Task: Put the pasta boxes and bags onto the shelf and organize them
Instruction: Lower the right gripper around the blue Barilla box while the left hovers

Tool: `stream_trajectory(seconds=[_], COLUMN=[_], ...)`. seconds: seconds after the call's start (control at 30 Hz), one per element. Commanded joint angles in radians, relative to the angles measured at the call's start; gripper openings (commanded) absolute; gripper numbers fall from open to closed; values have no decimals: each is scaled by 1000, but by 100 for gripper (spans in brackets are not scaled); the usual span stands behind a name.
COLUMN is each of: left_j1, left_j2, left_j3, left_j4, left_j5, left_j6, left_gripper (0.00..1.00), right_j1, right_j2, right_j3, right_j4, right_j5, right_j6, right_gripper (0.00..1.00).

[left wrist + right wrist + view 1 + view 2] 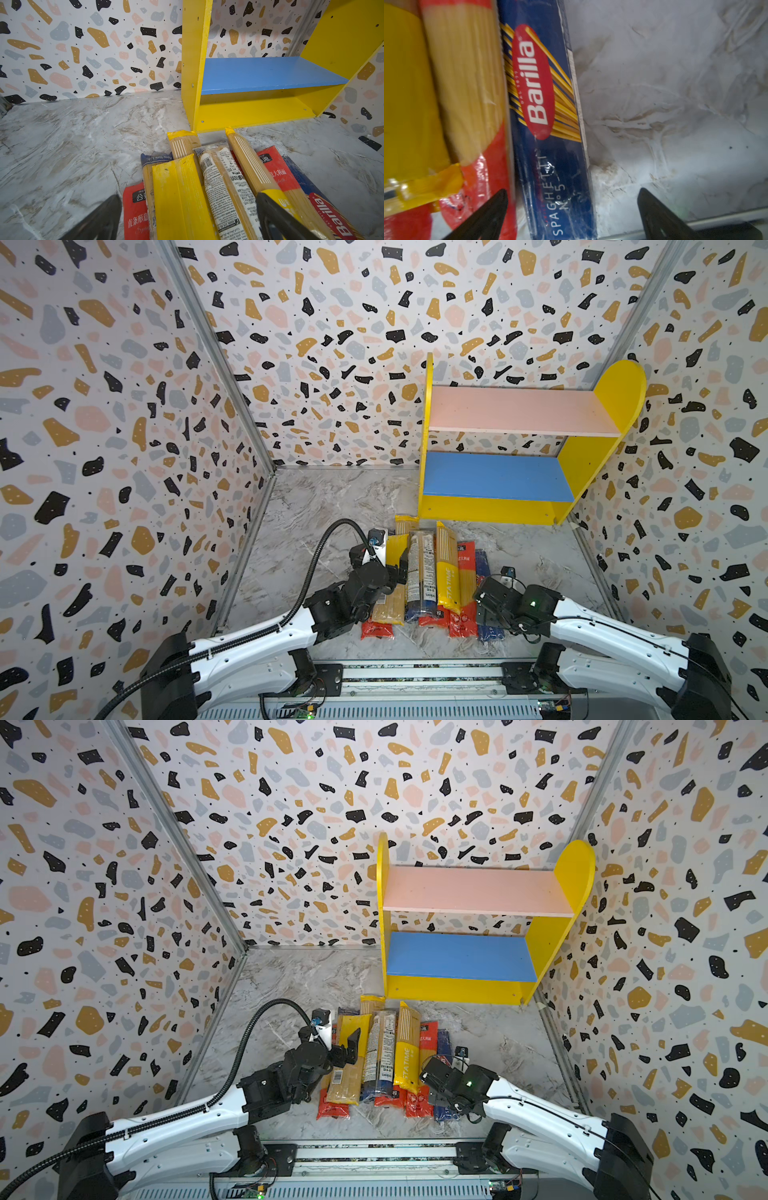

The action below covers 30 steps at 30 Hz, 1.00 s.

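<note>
Several pasta boxes and bags lie side by side in a pile (432,585) (386,1060) on the marble floor in front of the shelf (515,410) (478,890), whose pink and blue boards (266,72) are bare. My left gripper (395,566) (349,1046) (187,209) hovers open over the pile's left side, its fingers spanning a yellow box (178,191) and a clear white-label bag (224,187). My right gripper (484,593) (430,1071) (572,199) is open low over the pile's right edge, straddling the dark blue Barilla box (550,135) (330,209).
Terrazzo-patterned walls close in the floor on three sides. The shelf stands against the back wall at the right. Bare marble floor (324,510) lies left of the shelf and pile. A metal rail (415,672) runs along the front edge.
</note>
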<state>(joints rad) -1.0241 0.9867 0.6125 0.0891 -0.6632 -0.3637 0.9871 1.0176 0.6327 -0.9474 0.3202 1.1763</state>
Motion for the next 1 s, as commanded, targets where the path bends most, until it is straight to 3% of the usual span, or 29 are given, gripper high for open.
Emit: stream_trajectory(seconds=[0.0, 0.5, 0.7, 0.97], left_j1=[-8, -10, -10, -10], left_j2=[-10, -5, -18, -30], left_j3=[41, 52, 56, 55], left_j4=[-21, -33, -55, -57], left_j5=[-26, -43, -45, -56], left_j6=[-12, 45, 41, 48], left_gripper=[100, 100, 99, 99], right_j1=[32, 109, 152, 203], right_j2=[66, 210, 286, 283], right_j3=[49, -8, 49, 73], right_j4=[-93, 216, 182, 238], right_j5=[42, -66, -53, -79], right_j6=[79, -11, 18, 33], right_gripper=[99, 100, 99, 99])
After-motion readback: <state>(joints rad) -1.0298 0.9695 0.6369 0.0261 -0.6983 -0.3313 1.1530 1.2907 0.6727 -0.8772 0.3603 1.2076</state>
